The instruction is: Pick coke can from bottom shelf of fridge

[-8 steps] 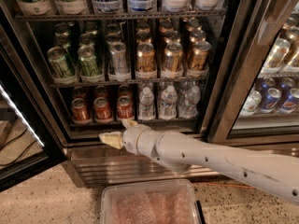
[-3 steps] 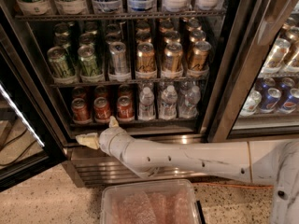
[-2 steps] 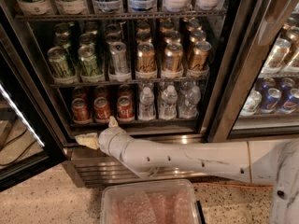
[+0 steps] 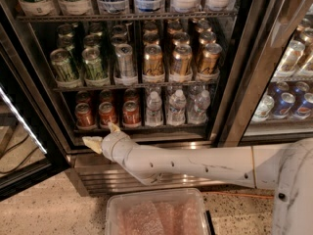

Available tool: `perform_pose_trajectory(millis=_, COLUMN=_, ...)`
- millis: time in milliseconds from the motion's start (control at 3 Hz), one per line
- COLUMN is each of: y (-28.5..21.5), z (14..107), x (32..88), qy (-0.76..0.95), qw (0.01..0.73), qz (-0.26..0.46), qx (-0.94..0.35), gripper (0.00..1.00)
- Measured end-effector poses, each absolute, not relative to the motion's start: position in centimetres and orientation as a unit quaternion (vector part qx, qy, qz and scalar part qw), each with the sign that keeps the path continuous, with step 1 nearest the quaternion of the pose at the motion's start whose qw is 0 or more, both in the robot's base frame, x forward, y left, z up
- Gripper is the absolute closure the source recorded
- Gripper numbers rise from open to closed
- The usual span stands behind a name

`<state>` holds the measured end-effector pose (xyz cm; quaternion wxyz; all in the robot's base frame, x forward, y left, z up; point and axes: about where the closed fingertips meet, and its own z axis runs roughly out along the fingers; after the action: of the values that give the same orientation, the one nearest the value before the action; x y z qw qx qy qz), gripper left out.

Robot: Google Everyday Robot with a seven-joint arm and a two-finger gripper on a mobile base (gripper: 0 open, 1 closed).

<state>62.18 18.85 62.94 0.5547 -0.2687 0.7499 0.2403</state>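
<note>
Underfoot, speckled terrazzo floor (image 4: 41, 212) runs up to the ribbed steel base panel (image 4: 93, 177) of the fridge (image 4: 235, 106), whose left glass door (image 4: 19, 131) hangs open with a lit strip along its edge. A clear plastic bin (image 4: 155, 199) sits on the floor in front. The white arm (image 4: 195, 163) reaches in from the right across the base panel. The gripper (image 4: 100, 134) sits at the front rail of the bottom shelf (image 4: 168, 128), jaws spread apart and empty, one tip pointing left, the other up. Just above that upper tip stands the coke can (image 4: 106, 114), middle of three red cans in the front row, with water bottles (image 4: 177, 106) to their right. Green cans (image 4: 63, 65) and gold-brown cans (image 4: 181, 60) fill the rack above.
</note>
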Motion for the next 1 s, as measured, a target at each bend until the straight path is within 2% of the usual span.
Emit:
perform_pose_trajectory(millis=667, y=19.3, z=61.3, x=66.8, qy=0.74, qw=0.578, qz=0.192, qx=-0.287, gripper=0.33)
perform_pose_trajectory(millis=1000, y=19.1, z=60.9, x=68.7, qy=0.73, qw=0.589, qz=0.167, qx=-0.304, gripper=0.36)
